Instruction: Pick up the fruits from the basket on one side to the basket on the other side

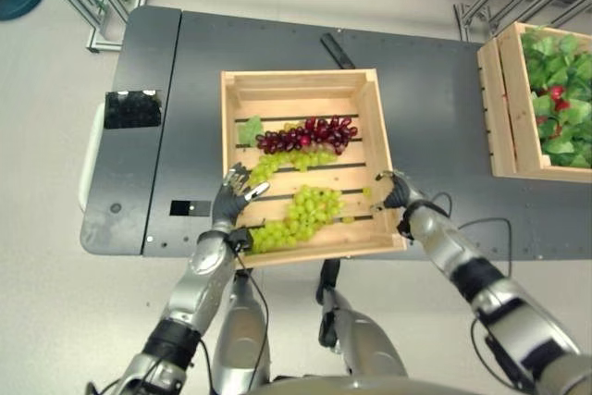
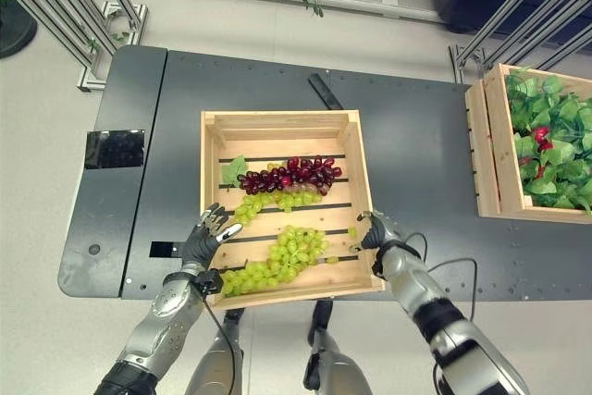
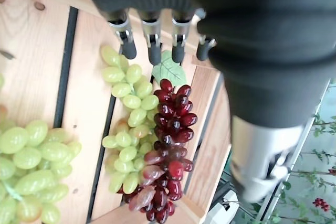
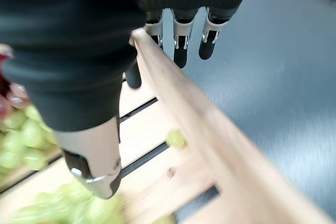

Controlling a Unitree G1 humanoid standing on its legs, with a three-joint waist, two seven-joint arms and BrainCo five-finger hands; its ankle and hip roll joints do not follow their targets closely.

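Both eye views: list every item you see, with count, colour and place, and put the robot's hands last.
table: one, dark grey, under both crates.
wooden crate: one, pale wood, at the table's middle and near edge.
red grape bunch: one, dark red, in the far part of that crate.
green grape bunches: two, one beside the red bunch, one nearer the robot.
loose green grapes: two, by the crate's right wall.
second crate: one, pale wood, at the table's right end, holding green leaves and some red fruit.
black strip: one, behind the middle crate.
left hand: open, over the crate's left wall.
right hand: open, at the crate's right wall.
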